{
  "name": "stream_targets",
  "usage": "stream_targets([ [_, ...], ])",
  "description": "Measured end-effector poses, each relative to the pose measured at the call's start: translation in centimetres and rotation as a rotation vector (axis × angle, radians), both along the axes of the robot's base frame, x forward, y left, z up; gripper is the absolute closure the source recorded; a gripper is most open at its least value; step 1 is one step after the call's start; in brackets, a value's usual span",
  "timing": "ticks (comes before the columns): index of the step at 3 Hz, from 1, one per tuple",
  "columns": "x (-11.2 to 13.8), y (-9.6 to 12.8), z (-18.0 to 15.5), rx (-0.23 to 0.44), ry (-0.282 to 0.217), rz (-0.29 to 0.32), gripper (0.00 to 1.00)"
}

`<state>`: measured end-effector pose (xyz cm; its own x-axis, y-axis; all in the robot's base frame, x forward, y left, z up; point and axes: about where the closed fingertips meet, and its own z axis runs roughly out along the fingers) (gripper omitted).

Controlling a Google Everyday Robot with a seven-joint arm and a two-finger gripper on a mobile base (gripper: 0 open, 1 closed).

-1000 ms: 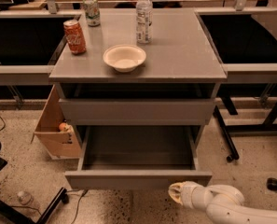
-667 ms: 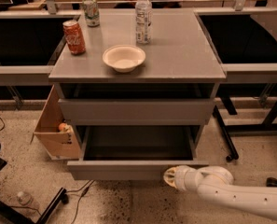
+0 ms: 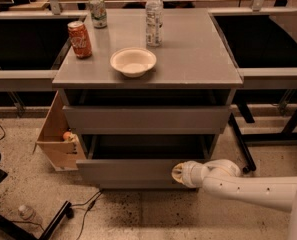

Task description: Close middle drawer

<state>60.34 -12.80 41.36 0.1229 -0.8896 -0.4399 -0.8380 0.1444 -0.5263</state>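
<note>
Closing push in hand: your end effector (image 3: pixel 179 174) sits against the front of the middle drawer (image 3: pixel 128 173), right side; can't tell its grip state. Drawer partly out, below the tabletop (image 3: pixel 188 59). Next, push straight in till flush

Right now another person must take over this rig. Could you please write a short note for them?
Hand: low, at the right part of the middle drawer front, seemingly touching it.
Middle drawer: partly out; its dark inside shows above the front.
Done: hand is placed for pushing.
Left: push the drawer in until flush with the cabinet.
</note>
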Motion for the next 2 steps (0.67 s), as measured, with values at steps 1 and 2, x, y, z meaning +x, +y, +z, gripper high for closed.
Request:
stream_targets([
  [1, 2.19, -0.08, 0.48, -0.011, 0.014, -0.034, 1.0],
  [2, 2.44, -0.08, 0.55, -0.01, 0.016, -0.04, 0.83],
])
